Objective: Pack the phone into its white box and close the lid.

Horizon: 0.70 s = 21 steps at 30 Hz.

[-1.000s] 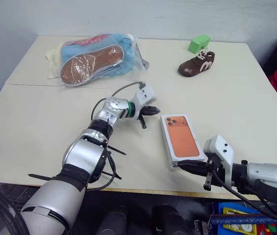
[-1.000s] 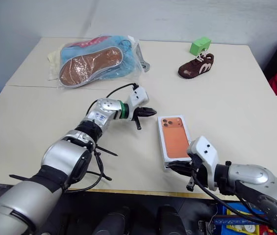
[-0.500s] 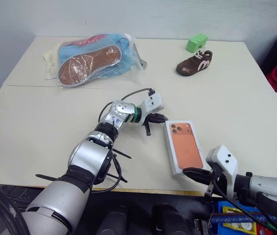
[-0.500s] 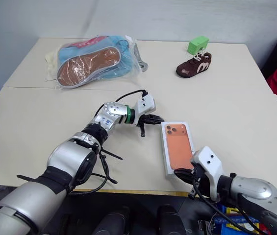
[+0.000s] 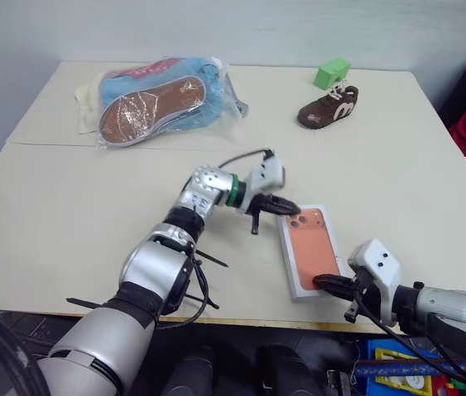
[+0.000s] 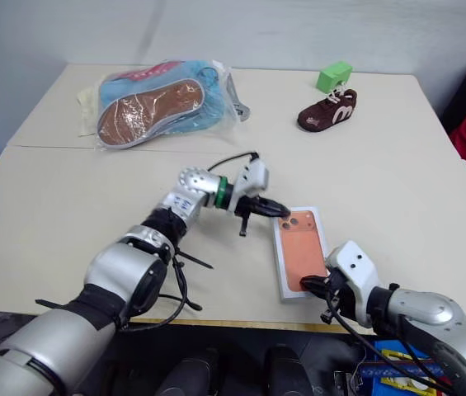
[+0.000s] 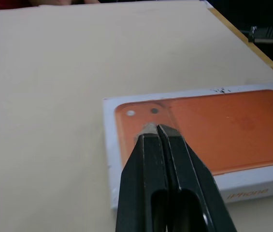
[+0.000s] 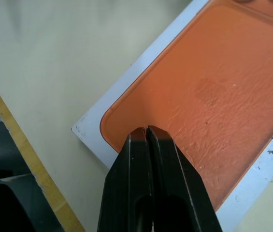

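- The lid [image 5: 312,251], printed face up, sits on the white box near the worktop [image 5: 68,206] front edge.
- Left tool [image 5: 292,212], fingers pressed together and empty, rests at the lid's far end; right tool [image 5: 322,283], likewise pressed together, at its near end.
- Risk: uneven pressing could skew the lid or slide the box off the edge.
- Change: the left tool has moved onto the lid, which now lies a little nearer the front edge.

A clear plastic bag [image 5: 162,99] holding blue slippers, one brown sole facing up, lay at the far left of the cream table [image 5: 59,206]. At the far right stood a small brown shoe [image 5: 329,108], a green block [image 5: 333,72] just behind it.
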Tool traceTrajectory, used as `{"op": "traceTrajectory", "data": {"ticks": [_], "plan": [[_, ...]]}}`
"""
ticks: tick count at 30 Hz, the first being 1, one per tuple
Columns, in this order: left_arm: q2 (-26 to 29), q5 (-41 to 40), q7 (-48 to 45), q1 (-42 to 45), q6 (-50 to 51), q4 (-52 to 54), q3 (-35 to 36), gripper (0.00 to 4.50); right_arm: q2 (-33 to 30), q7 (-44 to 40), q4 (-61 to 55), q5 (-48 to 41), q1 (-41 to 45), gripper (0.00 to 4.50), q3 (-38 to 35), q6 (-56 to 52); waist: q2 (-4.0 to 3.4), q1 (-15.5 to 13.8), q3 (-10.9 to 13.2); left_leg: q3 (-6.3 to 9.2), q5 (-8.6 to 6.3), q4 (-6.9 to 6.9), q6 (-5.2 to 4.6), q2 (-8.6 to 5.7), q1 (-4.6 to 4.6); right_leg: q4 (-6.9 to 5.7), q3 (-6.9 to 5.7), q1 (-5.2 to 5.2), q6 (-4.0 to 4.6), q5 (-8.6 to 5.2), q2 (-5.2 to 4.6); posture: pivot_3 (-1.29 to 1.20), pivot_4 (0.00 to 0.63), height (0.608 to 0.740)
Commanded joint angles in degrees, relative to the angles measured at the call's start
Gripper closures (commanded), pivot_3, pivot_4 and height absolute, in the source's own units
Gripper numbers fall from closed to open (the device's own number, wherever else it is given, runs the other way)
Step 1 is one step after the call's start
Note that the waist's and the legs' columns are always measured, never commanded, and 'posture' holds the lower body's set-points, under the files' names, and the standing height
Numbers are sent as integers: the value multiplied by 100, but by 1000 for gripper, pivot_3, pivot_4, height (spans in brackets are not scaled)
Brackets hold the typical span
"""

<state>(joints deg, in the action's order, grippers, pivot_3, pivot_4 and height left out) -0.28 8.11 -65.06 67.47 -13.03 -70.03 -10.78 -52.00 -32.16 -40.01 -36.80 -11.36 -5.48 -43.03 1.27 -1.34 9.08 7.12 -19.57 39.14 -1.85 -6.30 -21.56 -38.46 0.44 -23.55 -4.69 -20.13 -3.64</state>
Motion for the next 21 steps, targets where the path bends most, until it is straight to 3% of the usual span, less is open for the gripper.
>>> {"op": "traceTrajectory", "data": {"ticks": [1, 4, 5, 8, 10, 13, 16, 20, 21], "plan": [[175, 476, 182, -115, -167, 67, -435, 4500, -56, 13, 400, 981, -216, 4447, 413, 563, 21, 5, -16, 1, 0, -1, 1, 2, 9, -2, 0, 0, 0, 0, 4, 0, 150, 740], [400, 333, 45, -153, -34, 207, -364, 4500, 117, -162, 391, 1018, -280, 4447, 142, 1066, 37, 0, -29, 0, 1, -5, 10, 5, 41, 22, 1, 21, -1, 0, 7, 0, 150, 740], [535, 137, -139, -152, 135, 331, -212, 4319, 162, -319, 384, 816, -285, 4484, -105, 1130, 40, 2, -30, -2, 2, -4, 13, 5, 41, 24, 3, 21, -1, 0, 8, 0, 150, 740], [1095, -568, -1198, -316, 869, 1111, 202, 3645, 26, -1046, 455, 197, -321, 3926, -900, 1175, 36, 33, -28, -8, 3, -3, 14, 7, 38, 13, 9, 11, -2, 1, 11, 0, 150, 740], [1508, -958, -1788, -577, 1569, 1936, 338, 3020, -151, -1602, 582, -69, -347, 3285, -1321, 1179, 30, 63, -24, -3, 2, -10, 15, 7, 37, -14, 10, -4, -2, 1, 14, 0, 150, 740], [2662, -1945, -2624, -1351, 3241, 3968, 569, 2153, -642, -2796, 1119, -454, -282, 2306, -2076, 1177, 14, 89, -12, 8, -2, -10, 19, 8, 32, -13, 5, -9, -2, 1, 15, 0, 150, 740], [3847, -2775, -2744, -2182, 4273, 5509, 711, 1305, -1036, -3562, 1780, -639, -61, 1328, -2484, 1088, 7, 147, -7, 15, -8, -10, 21, 12, 35, -6, 7, -5, -1, 1, 17, 0, 150, 740], [5285, -3435, -2487, -3443, 5109, 6781, 1596, 85, -1493, -4357, 2834, -465, 356, 24, -2715, 1295, -21, 127, 6, 18, -10, -10, 20, 11, 41, 32, 10, 2, 0, 0, 17, 0, 150, 740], [5493, -3541, -2351, -3762, 5159, 7007, 1807, 32, -1538, -4449, 3003, -406, 452, 3, -2722, 1371, -24, 112, 8, 20, -10, -12, 20, 12, 43, 38, 9, 6, 0, 0, 17, 0, 150, 740]]}}
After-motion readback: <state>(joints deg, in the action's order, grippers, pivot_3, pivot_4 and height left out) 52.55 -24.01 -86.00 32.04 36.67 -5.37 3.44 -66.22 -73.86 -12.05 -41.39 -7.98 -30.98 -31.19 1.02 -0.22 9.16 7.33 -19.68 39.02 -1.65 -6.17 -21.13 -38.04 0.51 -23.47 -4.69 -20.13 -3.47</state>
